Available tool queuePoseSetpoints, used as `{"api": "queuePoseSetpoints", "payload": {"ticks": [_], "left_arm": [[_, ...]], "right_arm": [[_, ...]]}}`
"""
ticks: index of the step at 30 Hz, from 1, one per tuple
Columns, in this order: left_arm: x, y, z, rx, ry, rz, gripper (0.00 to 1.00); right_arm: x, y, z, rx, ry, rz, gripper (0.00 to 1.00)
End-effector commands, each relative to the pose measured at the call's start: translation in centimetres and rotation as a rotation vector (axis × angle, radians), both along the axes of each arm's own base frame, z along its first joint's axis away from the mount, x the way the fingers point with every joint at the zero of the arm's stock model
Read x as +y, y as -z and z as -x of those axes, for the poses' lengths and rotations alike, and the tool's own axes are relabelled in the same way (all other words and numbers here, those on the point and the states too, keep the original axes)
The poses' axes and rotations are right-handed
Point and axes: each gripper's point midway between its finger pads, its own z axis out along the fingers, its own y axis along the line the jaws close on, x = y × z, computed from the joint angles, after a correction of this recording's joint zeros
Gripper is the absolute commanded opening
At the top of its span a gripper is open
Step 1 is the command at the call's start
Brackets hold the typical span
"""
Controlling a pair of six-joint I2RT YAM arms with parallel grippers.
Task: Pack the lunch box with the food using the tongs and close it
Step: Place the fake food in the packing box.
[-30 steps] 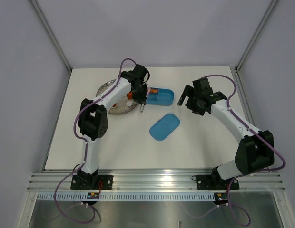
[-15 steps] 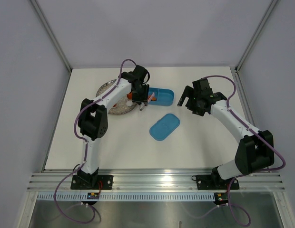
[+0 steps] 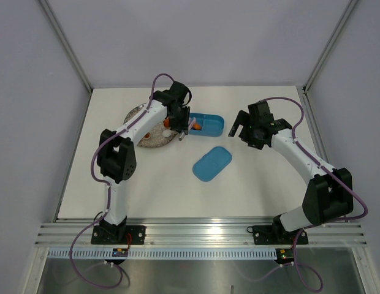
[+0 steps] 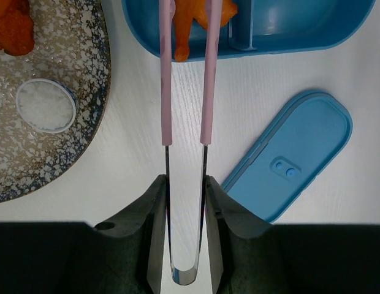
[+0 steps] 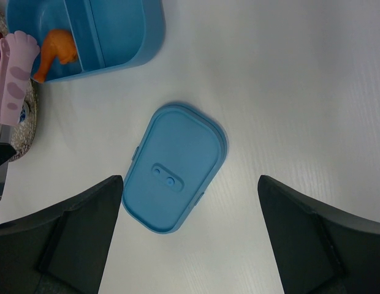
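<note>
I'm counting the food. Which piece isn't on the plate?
The orange piece by the tips of the tongs, at the blue lunch box. The red-orange bits and the white piece lie on the speckled plate.

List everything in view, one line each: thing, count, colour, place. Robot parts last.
table: one, white
plate: one, speckled grey, back left of the table
lunch box: one, blue, open, right of the plate
lid: one, blue, flat on the table, apart from the lunch box
tongs: one pair, pale pink, tips over the lunch box
orange piece: one, orange, below the tong tips, at the lunch box
red-orange morsels: count unclear, on the plate
white piece: one, white, on the plate
left claw: one, dark, shut on the tongs
right claw: one, dark, open, empty, right of the lunch box
</note>
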Motion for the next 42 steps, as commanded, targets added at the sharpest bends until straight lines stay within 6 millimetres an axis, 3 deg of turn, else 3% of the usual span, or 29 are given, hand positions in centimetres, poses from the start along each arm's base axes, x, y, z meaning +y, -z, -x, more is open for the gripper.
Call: {"api": "queuePoseSetpoints", "payload": {"ticks": [1,6,9,10,19,24,31,42], "left_arm": [[-0.4,-3.1,-0.2,-0.069,0.018,0.027,0.26],[-0.3,-3.7,0.1,-0.082,0.023,0.013,0.23],[0.0,-4.4,0.5,-0.103,0.023,-0.007,0.09],[0.3,-4.5,0.4,-0.111,0.015,-0.022,0.0],[-0.2,-4.1,1.8,-0.087,0.071,-0.038,0.0],[-0.1,-2.2,1.8,-0.033,0.082,-0.084,0.0],[-0.2,-0.8,0.6,-0.01,0.077,-0.117,0.0],[-0.4,-0.2,-1.7,-0.039,0.045,-0.15,0.0]], "right_arm": [[0.4,-1.0,-0.5,-0.041,0.003,-0.024,1.0],[0.3,-1.0,-0.4,-0.039,0.002,-0.022,0.99],[0.3,-0.8,-0.3,-0.036,0.002,-0.023,1.0],[0.3,-0.7,-0.3,-0.033,0.002,-0.022,0.99],[0.6,-0.4,-0.3,-0.029,-0.004,-0.033,0.99],[0.6,-0.5,-0.3,-0.03,-0.004,-0.03,0.99],[0.4,-0.5,-0.1,-0.031,-0.001,-0.023,0.99],[0.2,-0.7,-0.1,-0.034,-0.003,-0.019,0.99]]}}
